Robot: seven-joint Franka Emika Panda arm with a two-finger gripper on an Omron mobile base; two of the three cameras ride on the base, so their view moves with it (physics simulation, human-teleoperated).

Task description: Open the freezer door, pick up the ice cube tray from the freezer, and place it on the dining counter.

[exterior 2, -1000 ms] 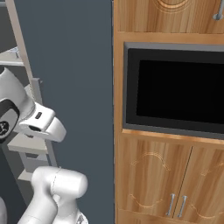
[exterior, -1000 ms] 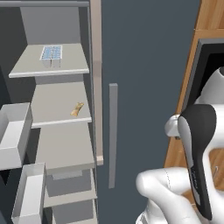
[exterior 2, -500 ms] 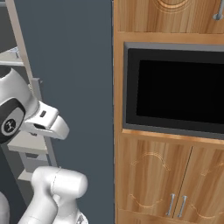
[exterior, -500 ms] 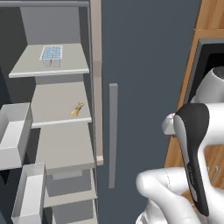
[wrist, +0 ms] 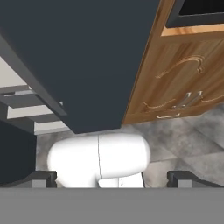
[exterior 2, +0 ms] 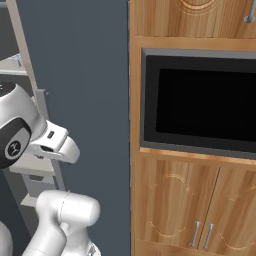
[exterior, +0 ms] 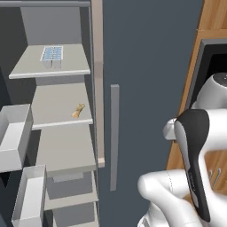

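Tray (exterior: 52, 55) lies flat on the top shelf (exterior: 48, 66) of the open freezer (exterior: 57, 133), long axis running front to back on the shelf. Arm folded low beside the shut grey door (exterior: 146, 80), hand aimed down at the floor. Gripper (wrist: 112, 177) spread wide, fingertips (wrist: 41, 177) well apart, empty. No readable writing.

Ice cube tray (exterior: 52, 54) sits on freezer's (exterior: 62, 133) top visible shelf.
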